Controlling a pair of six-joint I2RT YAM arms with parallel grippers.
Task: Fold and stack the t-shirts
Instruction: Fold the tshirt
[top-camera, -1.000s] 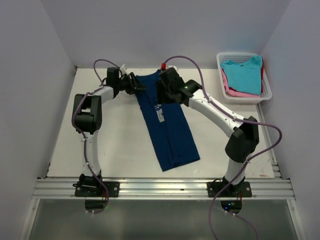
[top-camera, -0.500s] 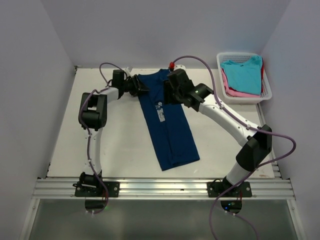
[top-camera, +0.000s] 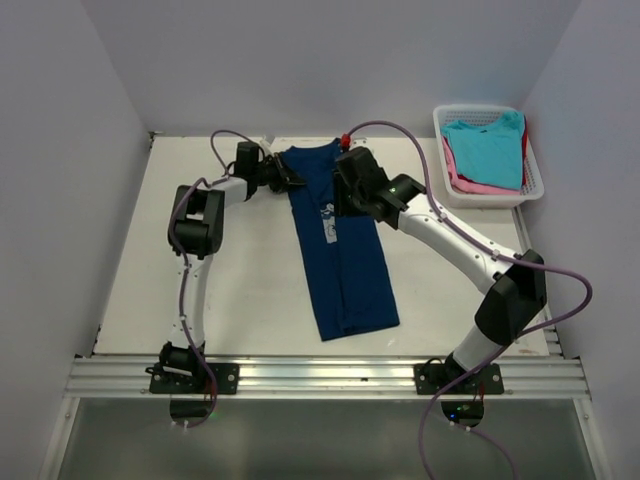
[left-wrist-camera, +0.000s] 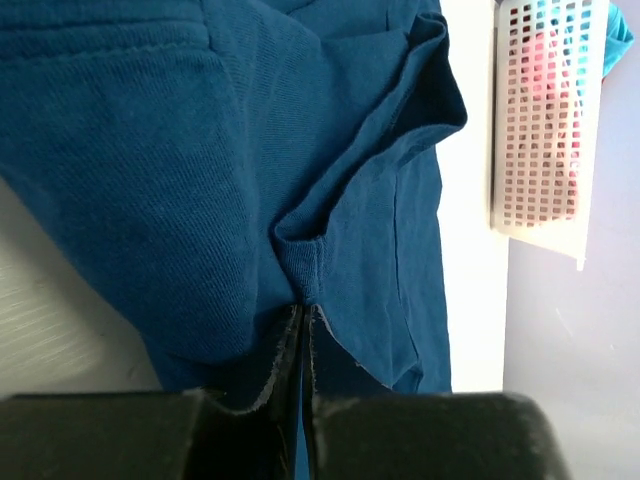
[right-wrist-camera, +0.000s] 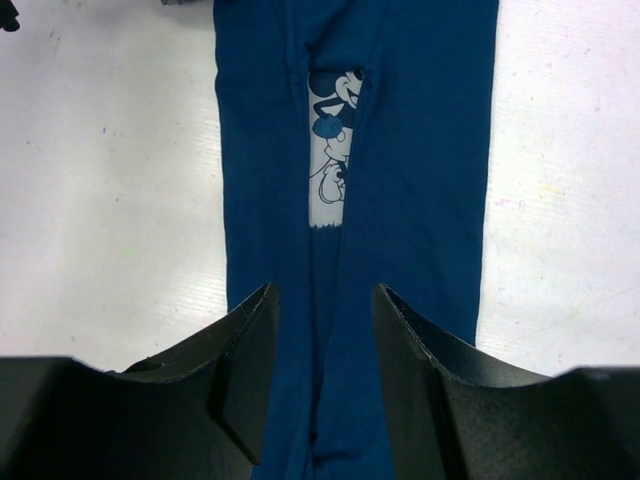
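A navy t-shirt (top-camera: 345, 260), folded lengthwise into a long strip, lies on the white table (top-camera: 240, 280) with its pale Mickey print (top-camera: 328, 222) showing in the gap between the folded sides. My left gripper (top-camera: 286, 181) is at the strip's far left corner. In the left wrist view its jaws (left-wrist-camera: 303, 312) are shut on a bunched fold of the navy t-shirt (left-wrist-camera: 150, 150). My right gripper (top-camera: 346, 198) hovers over the far right part. Its fingers (right-wrist-camera: 322, 295) stand open well above the navy t-shirt (right-wrist-camera: 420, 150), with nothing held.
A white lattice basket (top-camera: 489, 199) stands at the back right corner, holding a turquoise tee (top-camera: 487, 150) on top of a pink one (top-camera: 466, 184), with red at its far side. The basket (left-wrist-camera: 540, 130) also shows in the left wrist view.
My left gripper has closed on the shirt's far left corner after moving right. The right gripper has shifted slightly right and its jaws have narrowed. The shirt's far end moved a little right.
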